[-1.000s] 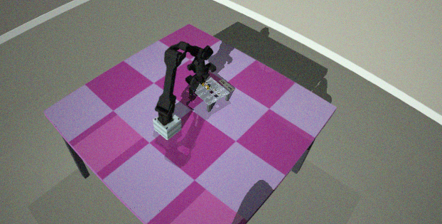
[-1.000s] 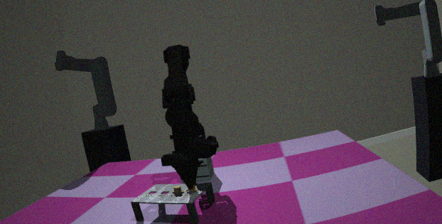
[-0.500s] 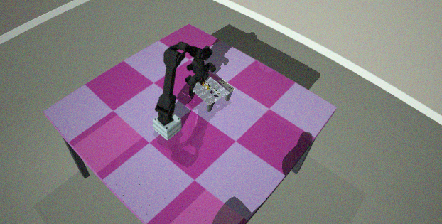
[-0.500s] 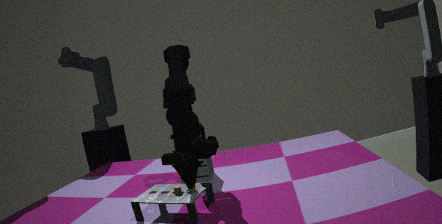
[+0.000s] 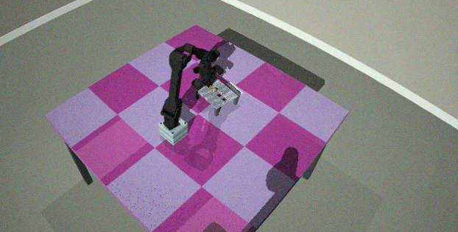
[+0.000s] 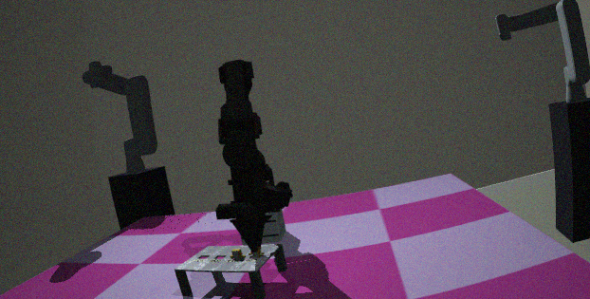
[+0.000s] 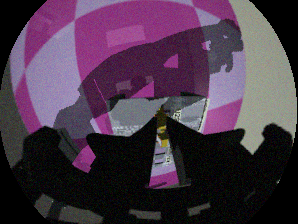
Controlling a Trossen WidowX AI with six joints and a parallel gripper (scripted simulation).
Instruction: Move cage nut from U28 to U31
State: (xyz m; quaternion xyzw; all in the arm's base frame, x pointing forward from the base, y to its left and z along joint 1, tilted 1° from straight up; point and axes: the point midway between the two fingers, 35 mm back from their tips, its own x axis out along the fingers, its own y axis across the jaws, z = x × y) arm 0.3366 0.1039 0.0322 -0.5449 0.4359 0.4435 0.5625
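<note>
We see a matte table [image 5: 177,191] [image 6: 427,223] [image 7: 95,30] in magenta-and-lilac checks beneath the rail plate, and a black jointed arm [image 5: 176,85] [image 6: 239,123] rising beside it. The rail plate [image 5: 206,93] [image 6: 211,263] [image 7: 132,112] is grey, metallic, with squarish holes. Over its end, our gripper [image 5: 208,85] [image 6: 256,251] [image 7: 161,119] has its tapered fingers nearly together, clamped on one yellow cage nut [image 5: 210,87] [image 6: 257,254] [image 7: 161,112]; a second nut [image 5: 215,90] [image 6: 237,253] stands nearby on the plate

my arm [image 5: 176,81] [image 6: 239,128] looks like matt black plastic, and so does my end effector [image 5: 199,84] [image 6: 254,247] [image 7: 161,119]. the rail plate [image 5: 226,101] [image 6: 209,265] [image 7: 131,111] looks like scuffed, faintly shiny metal. the cage nut [image 6: 236,253] looks like yellowish metal. the checkered desk [image 5: 221,173] [image 6: 441,233] [image 7: 50,50] looks smooth and matt; its material i cannot tell.
</note>
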